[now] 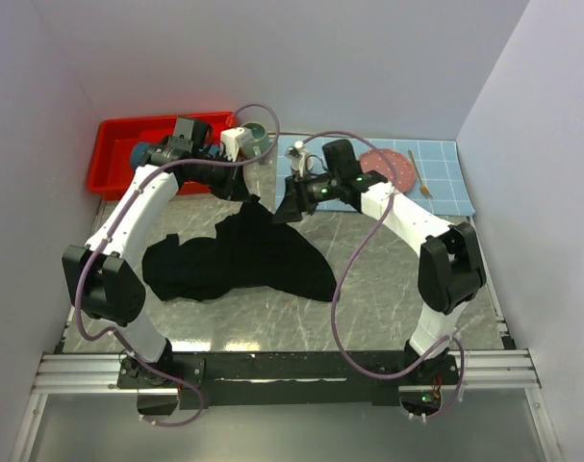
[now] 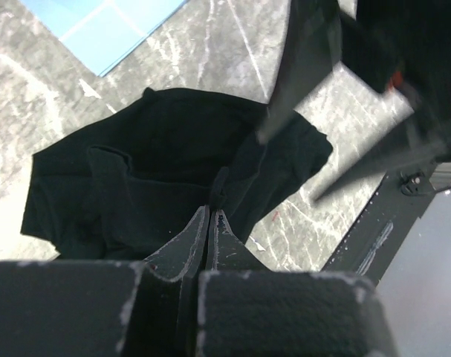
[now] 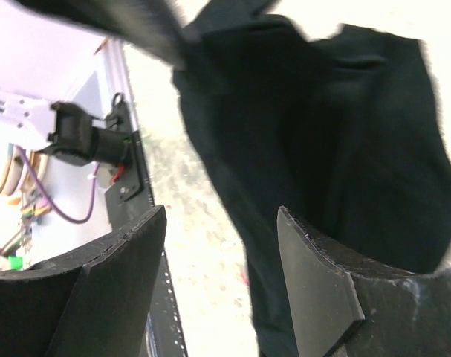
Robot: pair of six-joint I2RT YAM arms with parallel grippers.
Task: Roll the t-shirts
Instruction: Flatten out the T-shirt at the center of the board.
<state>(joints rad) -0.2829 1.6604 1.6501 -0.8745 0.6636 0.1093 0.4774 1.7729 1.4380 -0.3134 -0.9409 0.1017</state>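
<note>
The black t-shirt [image 1: 243, 255] lies crumpled in the middle of the table, with its far edge pulled up into a peak. My left gripper [image 1: 245, 191] is shut on that peak; in the left wrist view the closed jaws [image 2: 212, 212] pinch a fold of the black shirt [image 2: 136, 171]. My right gripper [image 1: 284, 206] is open right beside it, just above the shirt's far right edge. In the right wrist view its jaws [image 3: 221, 216] stand wide apart with nothing between them; a hanging strip of black shirt [image 3: 344, 134] is near the right finger.
A red bin [image 1: 128, 159] stands at the back left. A light-blue checked placemat [image 1: 445, 183] at the back right holds a pink plate [image 1: 388, 166] and a wooden spoon; its corner shows in the left wrist view [image 2: 106, 30].
</note>
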